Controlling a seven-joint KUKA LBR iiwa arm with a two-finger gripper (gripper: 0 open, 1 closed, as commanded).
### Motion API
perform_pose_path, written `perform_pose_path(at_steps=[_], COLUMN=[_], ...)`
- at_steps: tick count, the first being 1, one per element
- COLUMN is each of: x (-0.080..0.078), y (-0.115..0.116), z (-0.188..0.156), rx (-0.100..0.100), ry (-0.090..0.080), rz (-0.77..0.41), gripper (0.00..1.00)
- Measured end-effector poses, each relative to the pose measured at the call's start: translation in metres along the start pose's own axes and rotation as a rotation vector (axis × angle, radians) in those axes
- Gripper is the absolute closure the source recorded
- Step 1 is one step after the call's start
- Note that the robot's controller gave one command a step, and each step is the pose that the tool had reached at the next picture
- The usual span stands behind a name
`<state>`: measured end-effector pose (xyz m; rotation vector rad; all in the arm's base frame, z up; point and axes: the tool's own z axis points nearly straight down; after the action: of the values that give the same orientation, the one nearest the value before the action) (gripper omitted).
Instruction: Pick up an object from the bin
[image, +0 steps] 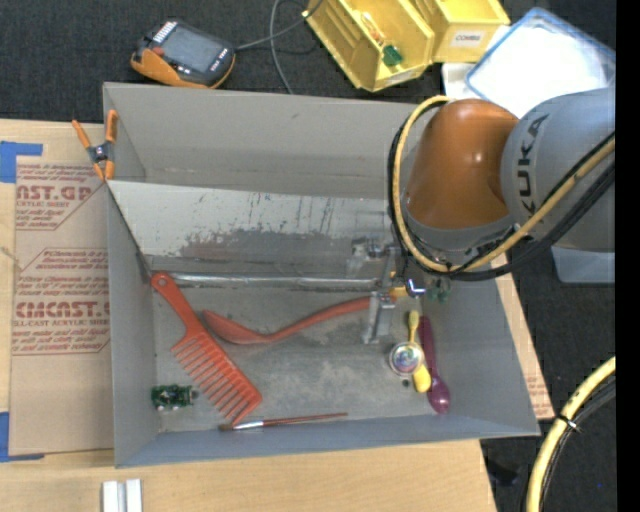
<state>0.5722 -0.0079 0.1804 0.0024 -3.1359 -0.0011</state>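
**Gripper low at the handle end of the orange spoon**

The arm's orange wrist cover (455, 165) stood highest over the grey metal bin (250, 130), reaching in from the right with black and yellow cables looped round it. Below the cover, the gripper (380, 312) was down near the bin floor, right of centre and close to the sloping back wall. Whether it was spread or pressed together could not be told, since the metal parts merged with the scratched grey wall behind them.

The gripper stood at the right-hand end of the orange long-handled spoon (290, 328), which lay across the middle of the floor with its bowl to the left and its curved handle running right. It was not clear whether the gripper touched the handle.

Just right of the gripper lay a purple stick-shaped thing (432, 375), with a yellow piece (419, 352) alongside it and a small round shiny disc (405, 357) against both.

A wide-toothed orange comb (205, 365) lay on the left side, its handle pointing up-left and its teeth towards the front. A small green thing (172, 397) sat in the front-left corner, just beside the comb. A thin red-handled brush (285, 422) lay along the front wall.
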Motion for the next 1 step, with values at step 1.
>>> perform_pose_path(at_steps=[1], x=[-0.0017], y=[-0.0001], z=[-0.0045], rx=[0.000], ry=[-0.008], rz=[0.000], gripper=[0.00])
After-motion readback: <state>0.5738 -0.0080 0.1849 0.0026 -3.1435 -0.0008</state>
